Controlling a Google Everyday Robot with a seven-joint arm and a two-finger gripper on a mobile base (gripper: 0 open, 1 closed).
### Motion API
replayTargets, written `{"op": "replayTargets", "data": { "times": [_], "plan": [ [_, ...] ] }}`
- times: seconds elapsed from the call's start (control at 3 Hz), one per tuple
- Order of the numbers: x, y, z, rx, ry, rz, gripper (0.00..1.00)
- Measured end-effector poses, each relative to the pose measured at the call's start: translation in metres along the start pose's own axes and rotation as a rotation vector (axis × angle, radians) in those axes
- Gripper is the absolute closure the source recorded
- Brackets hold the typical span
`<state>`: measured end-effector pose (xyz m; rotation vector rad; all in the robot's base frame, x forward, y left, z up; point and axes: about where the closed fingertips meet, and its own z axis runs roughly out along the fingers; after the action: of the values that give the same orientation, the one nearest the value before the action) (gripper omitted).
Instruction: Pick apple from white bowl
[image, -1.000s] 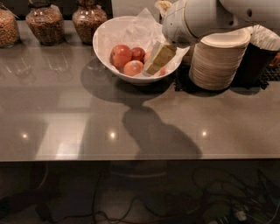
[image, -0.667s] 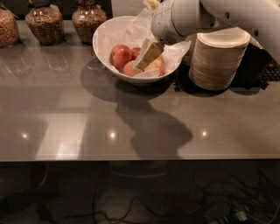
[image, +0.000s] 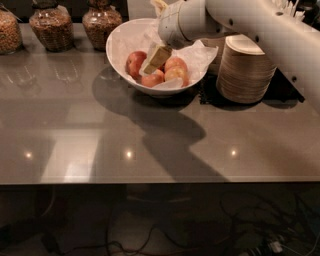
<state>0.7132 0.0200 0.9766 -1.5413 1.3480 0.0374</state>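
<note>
The grey counter (image: 75, 125) carries every item in the work area. The white robot arm (image: 250, 22) reaches in from the upper right and angles down over the white bowl (image: 116, 44), which stands at the back of the counter and is lined with crinkled white paper (image: 200, 50). A stack of beige disposable bowls (image: 245, 70) stands just to the right of the white bowl. Three glass jars (image: 49, 27) of dry goods line the back edge to the left. The gripper (image: 151, 65) is above the white bowl, tilted, with its tip over the fruit. Whether the jaws are spread or pressed together cannot be told from this view. The apple (image: 134, 62), the large red one, rests on the left side of the bowl, below the gripper tip. The paler apples (image: 176, 70) lie to the right of the tip. Task status, as a judgement: the approach into the bowl is still under way, and the apple is not yet lifted. Outstanding steps are finishing the approach, securing the grasp on the apple and raising it clear of the bowl rim.
</note>
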Motion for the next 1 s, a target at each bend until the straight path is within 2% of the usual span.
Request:
{"op": "replayTargets", "data": {
  "times": [0.33, 0.67, 1.0],
  "plan": [
    [0.0, -0.002, 0.016, -0.006, -0.006, -0.002, 0.19],
    [0.002, 0.002, 0.028, -0.029, 0.001, -0.002, 0.42],
    [0.005, 0.01, 0.037, -0.06, 0.011, 0.003, 0.43]
  ]
}}
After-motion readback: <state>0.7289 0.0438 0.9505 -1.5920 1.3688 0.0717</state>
